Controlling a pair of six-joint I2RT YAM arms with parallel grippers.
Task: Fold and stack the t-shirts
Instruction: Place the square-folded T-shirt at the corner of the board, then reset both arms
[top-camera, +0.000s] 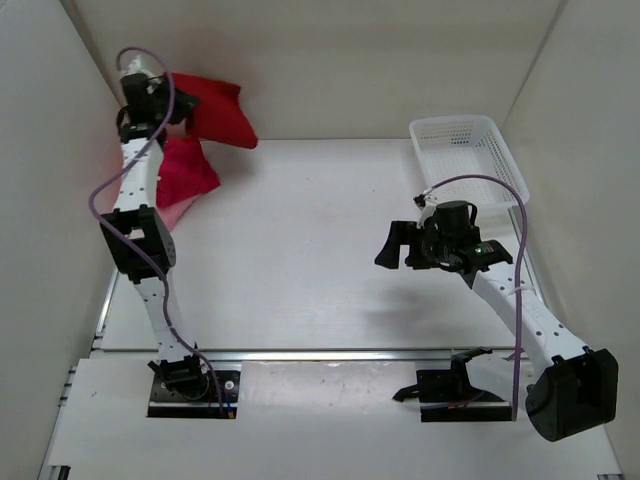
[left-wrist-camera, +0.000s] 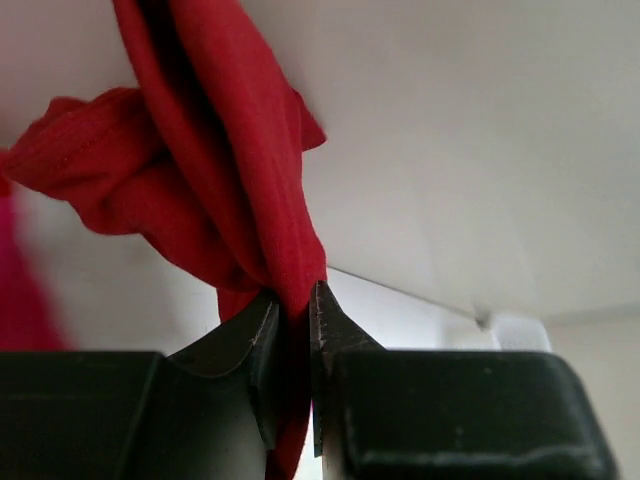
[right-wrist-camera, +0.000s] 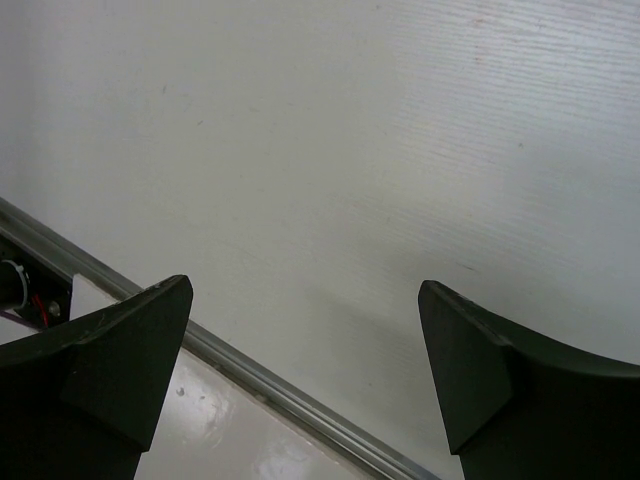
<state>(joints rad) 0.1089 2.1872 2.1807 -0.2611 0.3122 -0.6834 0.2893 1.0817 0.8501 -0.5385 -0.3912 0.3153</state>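
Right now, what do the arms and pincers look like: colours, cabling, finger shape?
Left arm and right arm: white links, black joint housings, black base mounts. A purple cable loops loosely along each. Left pincer and right pincer: matte black, with blunt wedge-shaped fingers tapering to the tips. No markings legible.

A white plastic mesh basket (top-camera: 465, 150) sits at the far right corner of the white table (top-camera: 320, 250), its long side lying along the table's right edge. A metal rail (top-camera: 330, 354) runs along the table's near edge. Plain white walls (top-camera: 330, 60) close the table in on three sides.
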